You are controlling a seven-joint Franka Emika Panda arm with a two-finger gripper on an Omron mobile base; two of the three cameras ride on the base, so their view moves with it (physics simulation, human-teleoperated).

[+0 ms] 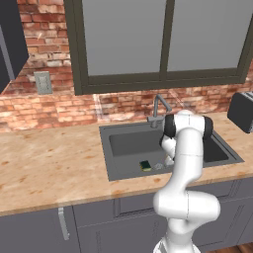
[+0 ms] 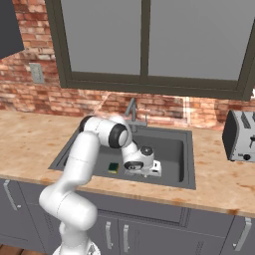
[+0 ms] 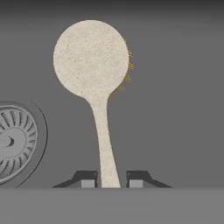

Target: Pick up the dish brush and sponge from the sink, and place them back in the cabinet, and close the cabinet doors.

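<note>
In the hand view the cream dish brush (image 3: 90,59) lies on the dark floor of the sink (image 3: 175,109), round head away from me and thin handle running back toward the hand. My gripper (image 3: 111,183) is open around the end of that handle, a fingertip on each side. From the right base view, the hand (image 2: 143,167) is low inside the sink (image 2: 187,164). The green-topped sponge (image 1: 145,165) (image 2: 113,167) rests on the basin floor just left of the hand. A dark grey cabinet panel (image 1: 10,44) shows at the upper left.
A round drain (image 3: 13,142) sits close beside the brush handle. The silver faucet (image 2: 133,112) rises behind the basin. A toaster (image 2: 241,137) stands on the beige counter (image 1: 49,163) to the right. Grey base cabinets (image 1: 64,222) run below.
</note>
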